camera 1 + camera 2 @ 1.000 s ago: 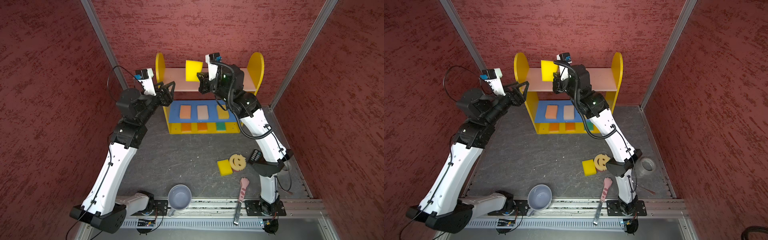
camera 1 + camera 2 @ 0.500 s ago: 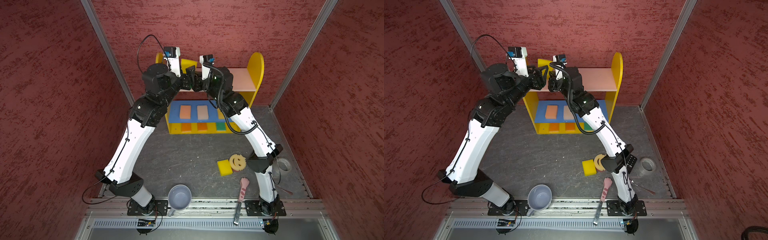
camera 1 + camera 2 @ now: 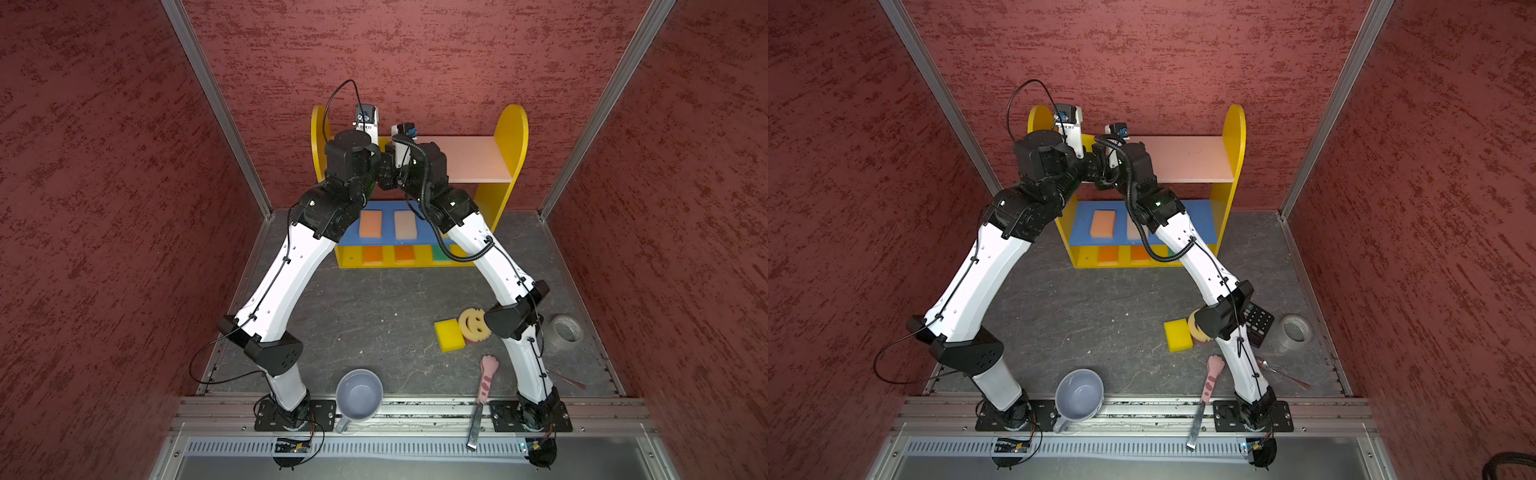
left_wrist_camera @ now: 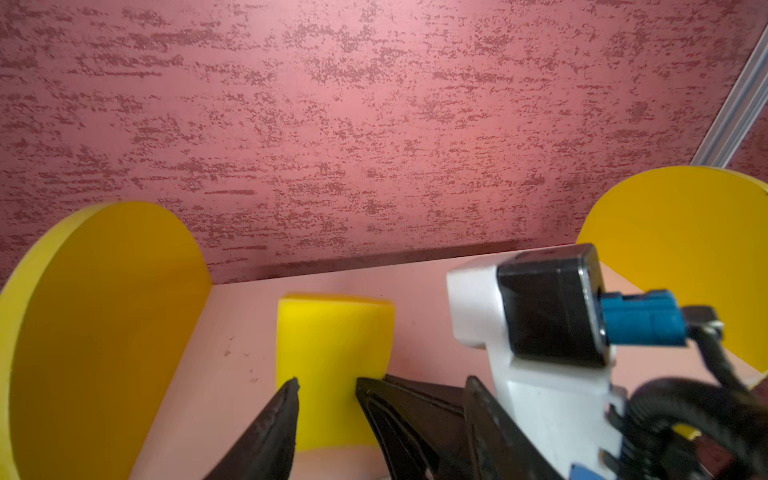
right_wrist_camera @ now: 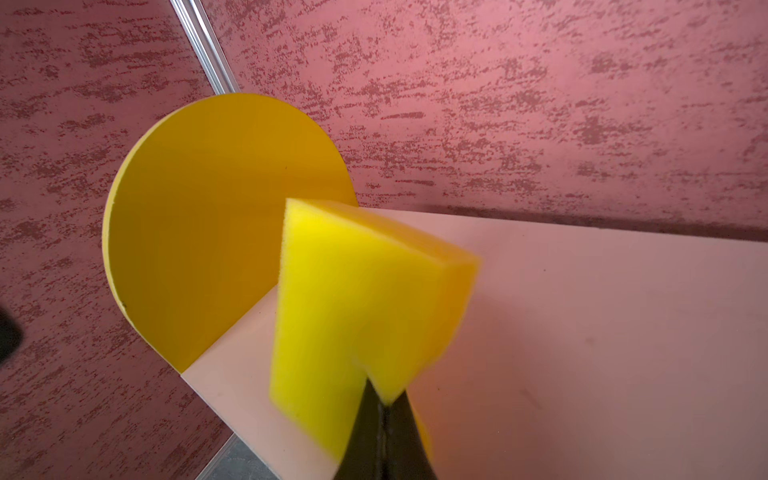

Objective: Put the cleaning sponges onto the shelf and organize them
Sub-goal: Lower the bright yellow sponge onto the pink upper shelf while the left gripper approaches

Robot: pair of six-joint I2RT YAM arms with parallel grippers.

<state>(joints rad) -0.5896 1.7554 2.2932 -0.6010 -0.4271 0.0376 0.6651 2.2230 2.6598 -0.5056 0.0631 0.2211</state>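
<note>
A yellow sponge [image 5: 357, 299] is pinched at its corner by my right gripper [image 5: 384, 399], which is shut on it. It is held edgewise over the left end of the shelf's pink top board [image 5: 582, 332], beside the yellow side panel [image 5: 216, 216]. My left gripper [image 4: 326, 380] is open, and the same sponge [image 4: 332, 345] sits just beyond its fingertips. In both top views the wrists hide the two grippers and this sponge. A peach sponge [image 3: 370, 224] and a pale pink one [image 3: 405, 224] lie on the blue board. Two orange sponges [image 3: 372, 254] and a green one [image 3: 440, 253] lie on the bottom board. A yellow block [image 3: 449, 334] and a smiley sponge [image 3: 473, 324] lie on the floor.
A grey-blue mug [image 3: 358, 395] and a pink cat-paw tool [image 3: 487, 376] lie near the front rail. A tape roll [image 3: 565, 334], a black keypad [image 3: 1258, 322] and a spoon [image 3: 1283, 374] sit at the right. The red back wall stands close behind the shelf [image 3: 469, 160].
My left arm has swung in from the left to the shelf's top board. My right gripper has carried the yellow sponge down and left, toward the board's left end.
</note>
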